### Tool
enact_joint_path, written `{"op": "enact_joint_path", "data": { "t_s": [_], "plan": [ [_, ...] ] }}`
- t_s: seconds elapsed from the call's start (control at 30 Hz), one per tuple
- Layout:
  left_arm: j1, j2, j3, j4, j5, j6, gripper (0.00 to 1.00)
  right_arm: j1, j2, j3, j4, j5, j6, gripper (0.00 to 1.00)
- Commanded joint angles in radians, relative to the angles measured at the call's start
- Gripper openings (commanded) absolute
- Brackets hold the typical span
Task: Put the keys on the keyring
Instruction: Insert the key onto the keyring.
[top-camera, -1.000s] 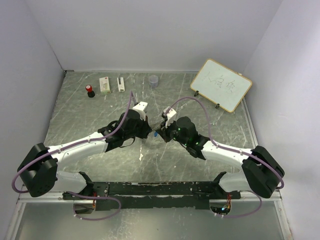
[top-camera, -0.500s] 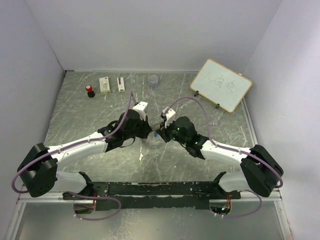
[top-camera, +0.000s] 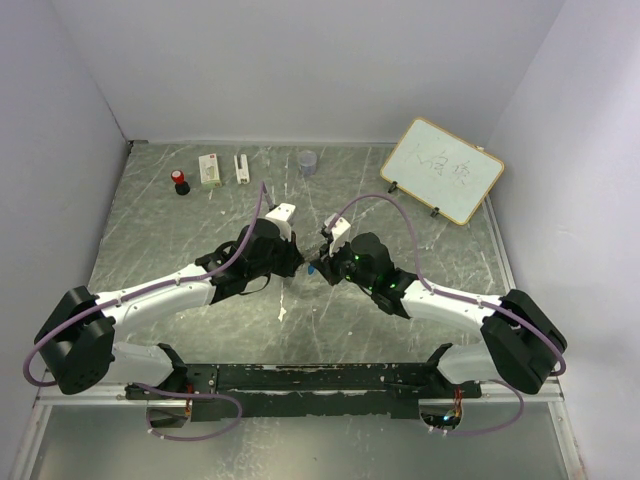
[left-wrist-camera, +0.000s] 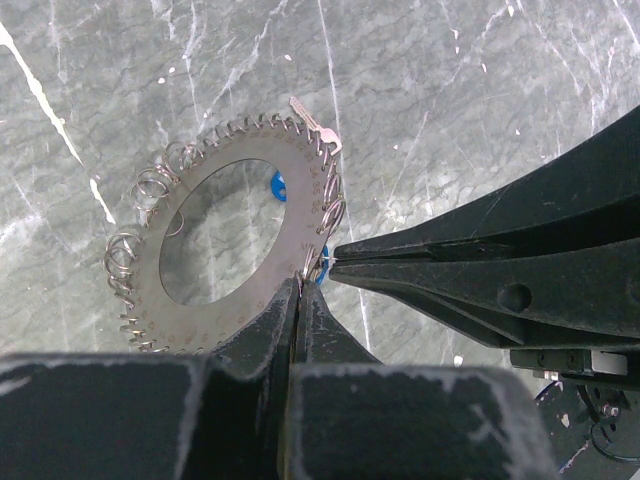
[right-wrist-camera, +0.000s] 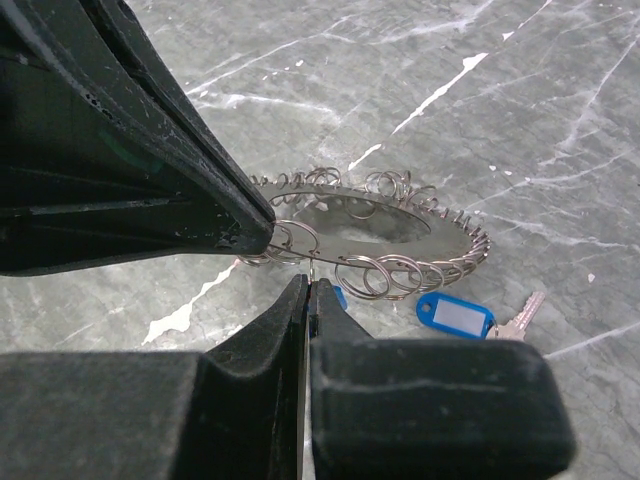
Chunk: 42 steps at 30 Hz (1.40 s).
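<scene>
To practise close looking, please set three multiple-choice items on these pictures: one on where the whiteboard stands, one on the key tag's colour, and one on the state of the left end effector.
1. Where on the table does the whiteboard stand?
A. far left corner
B. far right corner
C. middle of the near edge

2. What colour is the key tag?
A. red
B. yellow
C. blue

3. The left end effector is
A. shut on the rim of the keyring
B. wide open over bare table
C. holding the whiteboard

Answers:
1 B: the top view shows it propped at the far right.
2 C: the right wrist view shows a blue tag beside a key.
3 A: the left wrist view shows its fingers pinched together on the rim.
</scene>
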<state>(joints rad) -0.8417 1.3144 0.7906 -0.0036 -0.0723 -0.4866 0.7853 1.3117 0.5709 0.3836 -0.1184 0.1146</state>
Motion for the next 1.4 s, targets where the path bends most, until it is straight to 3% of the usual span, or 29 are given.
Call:
{"op": "enact_joint_path", "data": {
  "t_s": [0.0,0.7,1.37],
  "plan": [
    [-0.009,-0.009,0.001,0.051,0.03,0.006,0.07,0.0,-0.001,0.028,0.021,-0.022,-0.009,0.0],
    [-0.008,0.021,0.01,0.056,0.036,0.01,0.07,0.004,-0.014,0.031,0.002,-0.065,-0.014,0.0],
    [-0.008,0.012,-0.013,0.093,-0.002,-0.011,0.07,0.005,-0.044,0.029,-0.002,-0.137,0.089,0.0]
  ]
}}
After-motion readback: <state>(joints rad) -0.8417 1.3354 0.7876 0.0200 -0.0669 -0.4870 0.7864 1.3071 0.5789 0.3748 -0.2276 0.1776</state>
